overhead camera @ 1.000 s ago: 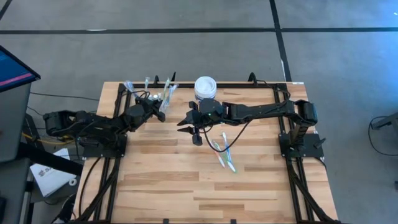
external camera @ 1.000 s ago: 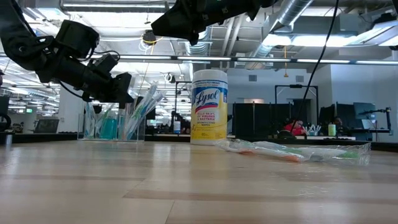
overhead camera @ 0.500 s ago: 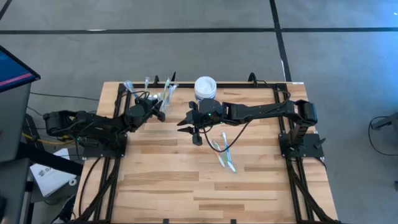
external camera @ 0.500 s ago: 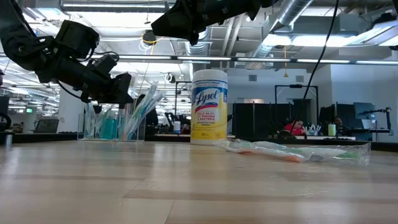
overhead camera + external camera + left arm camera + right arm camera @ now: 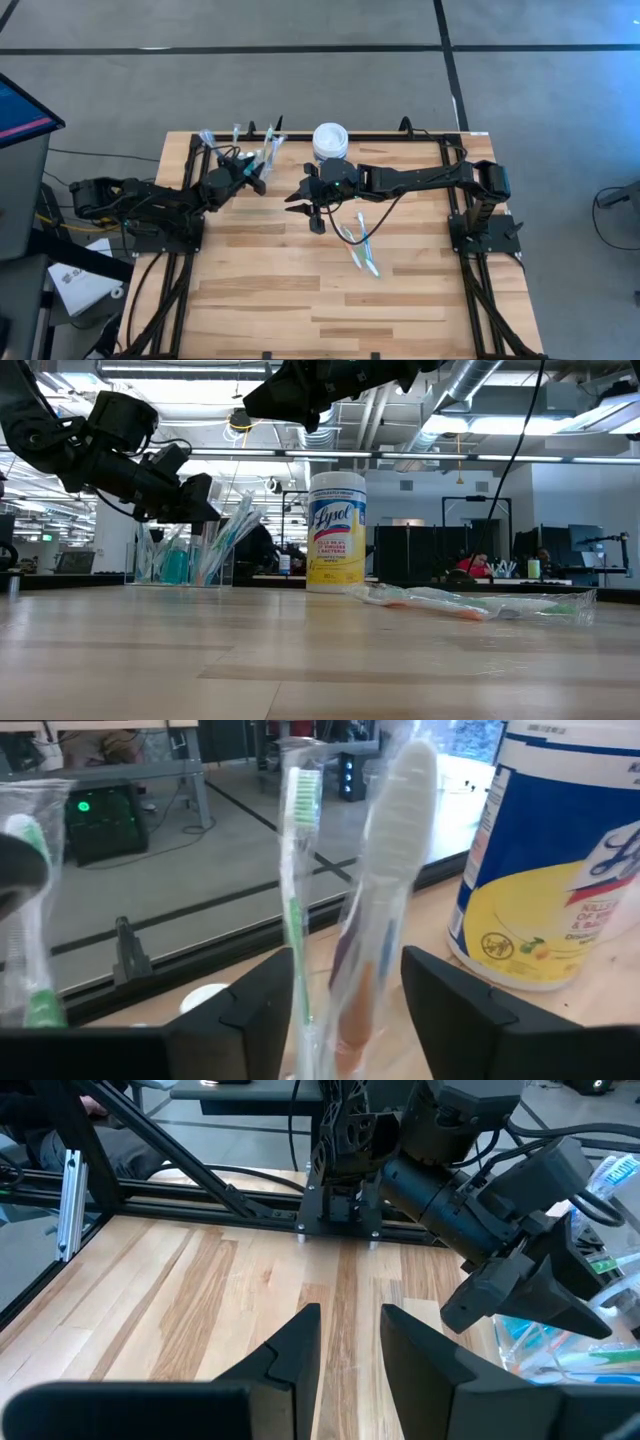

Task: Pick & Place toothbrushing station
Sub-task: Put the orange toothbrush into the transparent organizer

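Observation:
A clear plastic cup stands at the table's far left with several wrapped toothbrushes leaning upright in it. My left gripper is open just beside the cup. Its fingers stand on either side of a wrapped white toothbrush and a green-bristled one. I see no touch. My right gripper hangs open above the table's middle, holding nothing. More wrapped toothbrushes lie flat on the table right of centre.
A white-lidded, yellow-labelled tub stands at the far edge behind my right gripper. It is close to the cup in the low view. Black frame rails run along the table's far and side edges. Bare wood lies toward the near edge.
My left gripper has opened beside the cup and let go of the wrapped toothbrush, which stays leaning in the cup. My right arm has kept still.

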